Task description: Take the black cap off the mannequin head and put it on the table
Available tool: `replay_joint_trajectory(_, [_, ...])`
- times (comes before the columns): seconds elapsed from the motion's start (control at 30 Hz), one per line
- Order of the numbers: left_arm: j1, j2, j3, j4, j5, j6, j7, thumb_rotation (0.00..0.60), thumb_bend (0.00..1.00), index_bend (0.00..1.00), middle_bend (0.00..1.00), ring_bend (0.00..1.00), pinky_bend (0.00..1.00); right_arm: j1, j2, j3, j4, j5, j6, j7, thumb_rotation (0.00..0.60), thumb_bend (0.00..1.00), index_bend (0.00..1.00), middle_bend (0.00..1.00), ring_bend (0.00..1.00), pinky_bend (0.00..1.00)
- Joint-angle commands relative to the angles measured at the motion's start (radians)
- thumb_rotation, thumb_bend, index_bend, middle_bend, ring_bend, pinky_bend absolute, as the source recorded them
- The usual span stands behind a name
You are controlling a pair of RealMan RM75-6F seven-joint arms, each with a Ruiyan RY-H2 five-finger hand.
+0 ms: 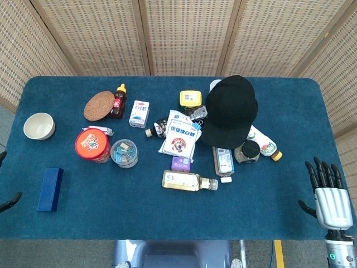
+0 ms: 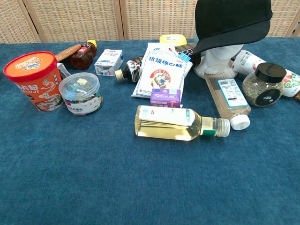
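Black cap point(image 1: 230, 109) on white mannequin head point(image 2: 220, 63), far right of centre on blue table point(image 1: 268, 201) — untouched. Right hand point(image 1: 328, 192) at near right edge, fingers spread, empty. Left hand point(image 1: 6, 201) barely visible at left edge — state unclear.

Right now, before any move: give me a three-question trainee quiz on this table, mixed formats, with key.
1. True or false: the black fabric cap still sits on the white mannequin head.
2. Multiple choice: what lies directly in front of the small purple box, nearer the robot? A) the clear plastic bottle of pale yellow liquid lying on its side B) the cream ceramic bowl C) the dark blue rectangular box
3. Fill in: the right hand holds ____ and its fingers are ____.

Key: 1 true. 2 A. 3 nothing; apart.
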Motion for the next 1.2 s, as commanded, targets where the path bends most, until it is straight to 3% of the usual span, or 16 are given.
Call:
replay_joint_trajectory(0.03, [-0.003, 0.006, -0.004, -0.006, -0.008, -0.010, -0.004, 0.600, 0.14, 0.00, 0.00, 0.00, 0.05, 0.002, -0.009, 0.000, 0.007, 0.000, -0.003, -0.010, 0.600, 0.00, 0.02, 0.00, 0.01, 0.02])
replay_joint_trajectory(0.17, [-0.005, 0.011, -0.003, -0.011, -0.009, -0.019, -0.005, 0.600, 0.14, 0.00, 0.00, 0.00, 0.05, 0.009, -0.031, 0.004, 0.027, -0.004, -0.004, -0.018, 0.600, 0.00, 0.02, 0.01, 0.02, 0.04])
replay_joint_trajectory(0.53, [-0.014, 0.018, -0.007, -0.022, -0.022, -0.046, -0.016, 0.600, 0.14, 0.00, 0.00, 0.00, 0.05, 0.160, -0.166, 0.079, 0.233, -0.112, -0.026, -0.095, 0.600, 0.00, 0.11, 0.09, 0.06, 0.13])
replay_joint_trajectory(0.73, [-0.016, 0.018, -0.002, -0.022, -0.024, -0.059, -0.012, 0.600, 0.14, 0.00, 0.00, 0.00, 0.05, 0.212, -0.196, 0.088, 0.250, -0.145, -0.050, -0.161, 0.600, 0.00, 0.11, 0.10, 0.07, 0.16])
replay_joint_trajectory(1.2, [-0.028, 0.024, -0.002, -0.035, -0.042, -0.091, 0.003, 0.600, 0.14, 0.00, 0.00, 0.00, 0.05, 0.333, -0.294, 0.128, 0.350, -0.212, -0.054, -0.222, 0.600, 0.00, 0.20, 0.23, 0.22, 0.34])
